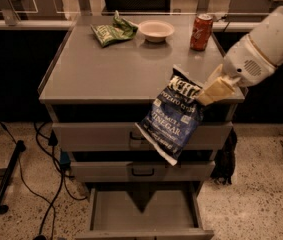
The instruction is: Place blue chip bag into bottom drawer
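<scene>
My gripper (201, 96) comes in from the right and is shut on the top corner of the blue chip bag (173, 119). The bag hangs tilted in the air in front of the cabinet's front edge, over the two upper drawer fronts. The bottom drawer (143, 211) is pulled open below; its grey tray interior shows and holds nothing I can see. The bag hangs well above it, toward the drawer's right half.
On the grey cabinet top (106, 69) lie a green snack bag (112, 31), a white bowl (156, 30) and a red soda can (201, 31) at the back. Two shut drawers with dark handles (143, 171) sit above the open one. Black cables (51, 184) trail on the floor at the left.
</scene>
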Robot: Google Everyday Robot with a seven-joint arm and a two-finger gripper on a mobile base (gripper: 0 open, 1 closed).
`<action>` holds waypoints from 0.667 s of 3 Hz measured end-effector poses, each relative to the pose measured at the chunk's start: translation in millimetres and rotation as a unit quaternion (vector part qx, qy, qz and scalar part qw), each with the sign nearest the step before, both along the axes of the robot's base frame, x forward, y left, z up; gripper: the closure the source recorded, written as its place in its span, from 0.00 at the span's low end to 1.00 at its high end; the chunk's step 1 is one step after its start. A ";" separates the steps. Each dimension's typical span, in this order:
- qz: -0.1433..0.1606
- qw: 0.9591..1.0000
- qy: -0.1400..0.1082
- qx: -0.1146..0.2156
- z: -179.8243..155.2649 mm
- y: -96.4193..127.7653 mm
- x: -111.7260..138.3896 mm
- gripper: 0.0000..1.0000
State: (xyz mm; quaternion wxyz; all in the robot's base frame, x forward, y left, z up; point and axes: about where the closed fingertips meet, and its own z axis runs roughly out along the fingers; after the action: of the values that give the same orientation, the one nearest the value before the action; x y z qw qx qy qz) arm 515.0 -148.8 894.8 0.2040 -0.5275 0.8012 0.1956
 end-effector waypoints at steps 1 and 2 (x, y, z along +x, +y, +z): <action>-0.016 1.000 0.005 0.003 -25.7 -9.2 -28.9 1.00; -0.035 0.999 0.001 0.009 -75.2 -25.6 -45.2 1.00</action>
State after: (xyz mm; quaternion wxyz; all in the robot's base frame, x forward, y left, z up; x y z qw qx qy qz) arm 469.8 -174.4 819.6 0.2145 -0.4968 0.8177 0.1964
